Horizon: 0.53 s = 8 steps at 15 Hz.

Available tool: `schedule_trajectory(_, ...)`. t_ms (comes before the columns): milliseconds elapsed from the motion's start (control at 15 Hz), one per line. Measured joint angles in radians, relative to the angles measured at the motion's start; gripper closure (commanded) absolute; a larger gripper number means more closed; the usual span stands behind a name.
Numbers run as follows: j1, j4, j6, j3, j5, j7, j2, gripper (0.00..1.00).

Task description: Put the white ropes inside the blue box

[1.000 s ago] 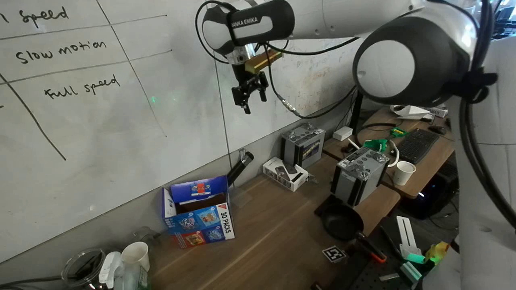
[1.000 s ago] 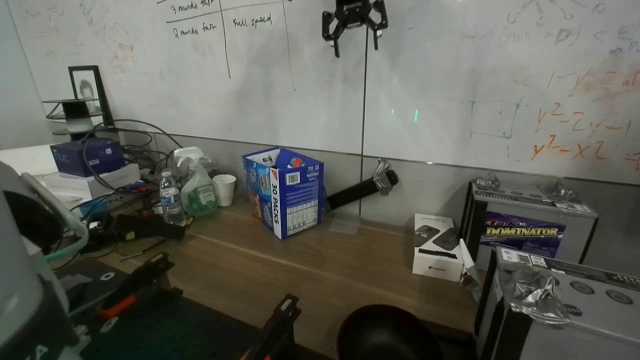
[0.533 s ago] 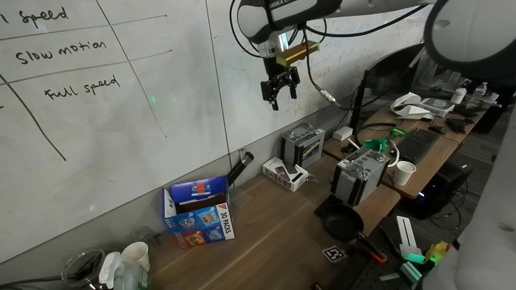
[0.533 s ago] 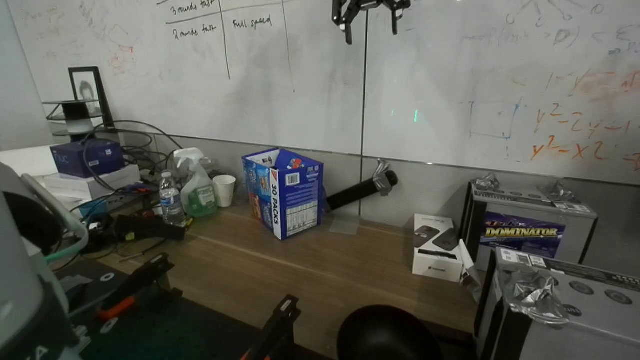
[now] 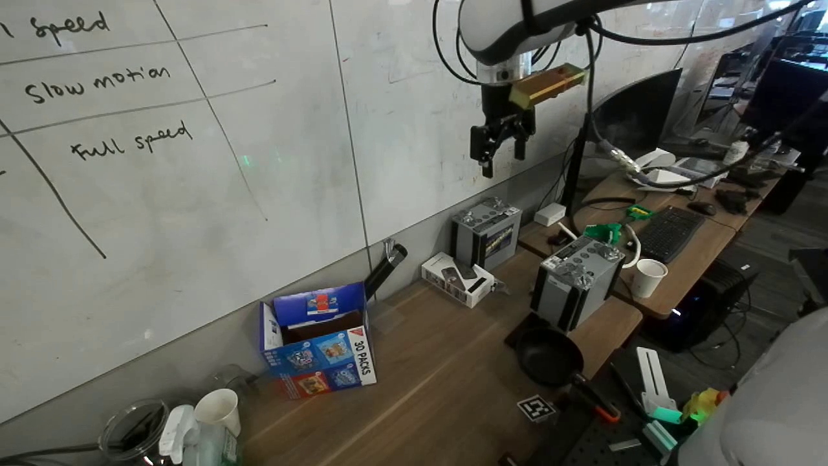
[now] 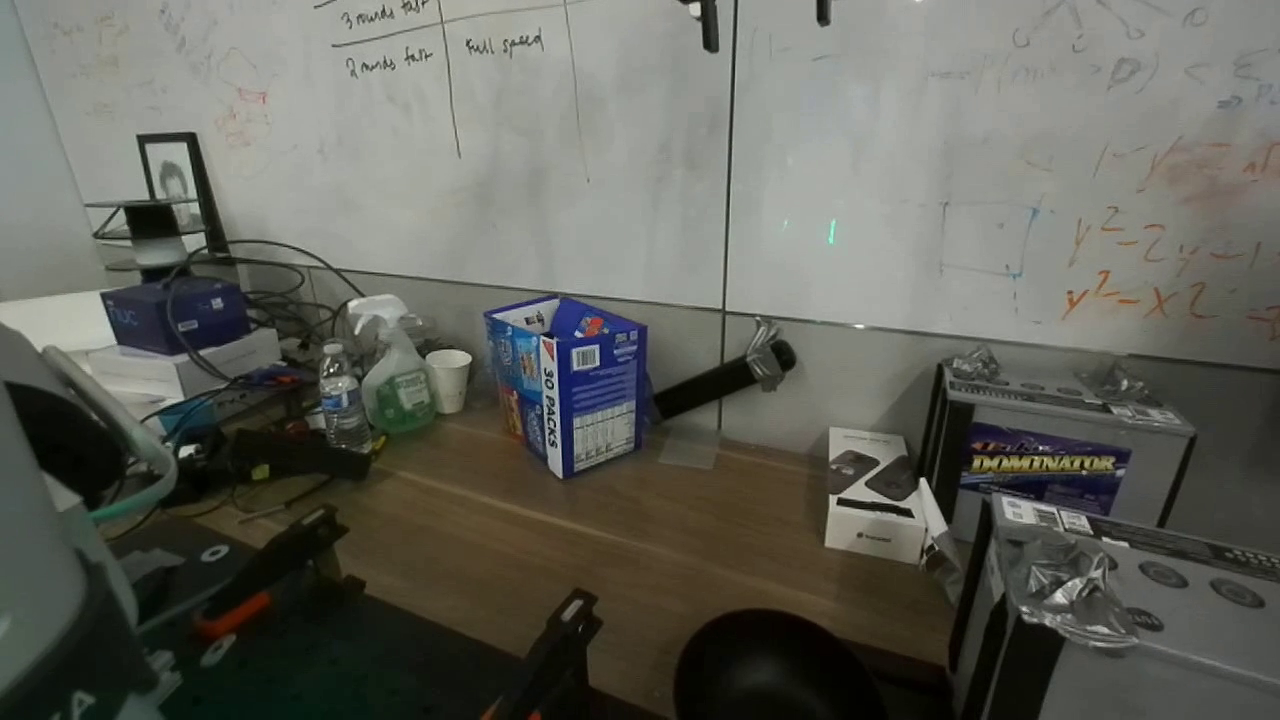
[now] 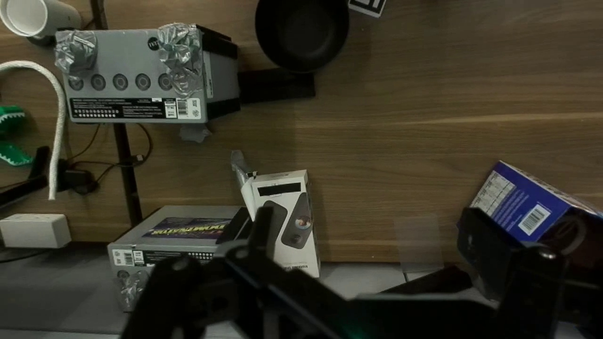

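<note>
The gripper [image 5: 504, 164] hangs high and well apart from the blue box [image 5: 320, 359], its fingers spread wide with nothing between them. In the box's mouth the wrist view shows a dim, pale loop, probably the white ropes [image 7: 577, 233], though shadow prevents confirmation. Should the separate white cord [image 7: 60, 117] beside the grey case [image 7: 136, 61] also count (undetermined), the job is incomplete, and a low, misaligned reach could knock that case.
</note>
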Motion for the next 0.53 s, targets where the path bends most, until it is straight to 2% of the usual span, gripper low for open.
schedule_trajectory(133, -0.004, -0.112, 0.033, -0.015, 0.000, -0.035, -0.098, 0.00)
schedule_trajectory(533, -0.003, -0.474, 0.023, -0.043, 0.015, -0.213, -0.388, 0.00)
